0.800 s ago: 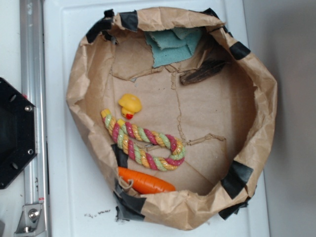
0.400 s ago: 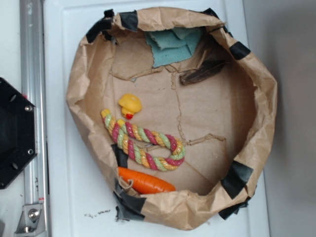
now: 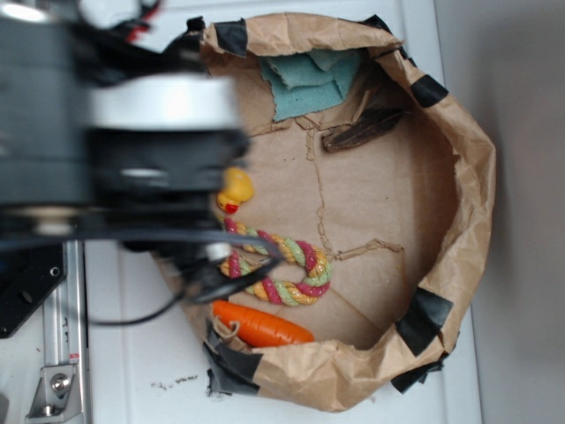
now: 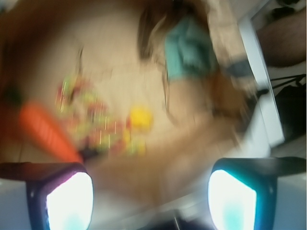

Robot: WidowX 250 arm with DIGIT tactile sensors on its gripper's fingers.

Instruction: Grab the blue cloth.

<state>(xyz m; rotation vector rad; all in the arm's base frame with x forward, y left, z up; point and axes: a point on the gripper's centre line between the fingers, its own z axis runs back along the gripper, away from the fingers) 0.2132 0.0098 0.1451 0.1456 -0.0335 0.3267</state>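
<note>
My blurred black-and-silver arm (image 3: 132, 150) fills the nine-to-eleven o'clock part of the overhead view, hanging over the left rim of the crumpled brown paper basin patched with black tape (image 3: 459, 203) that sits on a white tabletop (image 3: 132, 353). The small teal-blue rag of fuzzy fabric (image 3: 309, 81) lies at twelve o'clock inside the basin, tucked against the far wall, well apart from my pincer (image 4: 151, 189); in the wrist view it shows as a smeared teal patch (image 4: 188, 50) toward one o'clock. My pincer is spread wide, its two glowing fingertips (image 4: 69, 200) standing far apart at the bottom corners of the wrist view and pinching nothing. Just beside the rag, at about two o'clock of the basin, lies a dark brown bark-like piece (image 3: 362, 131). A small yellow rubber duck (image 3: 235, 188) peeks out from under my arm near the centre-left. Below it curls a braided rope toy of pink, yellow and green strands (image 3: 282, 269), and at six to seven o'clock an orange plastic carrot (image 3: 260, 325) rests against the near wall. The wrist view is heavily motion-blurred.
</note>
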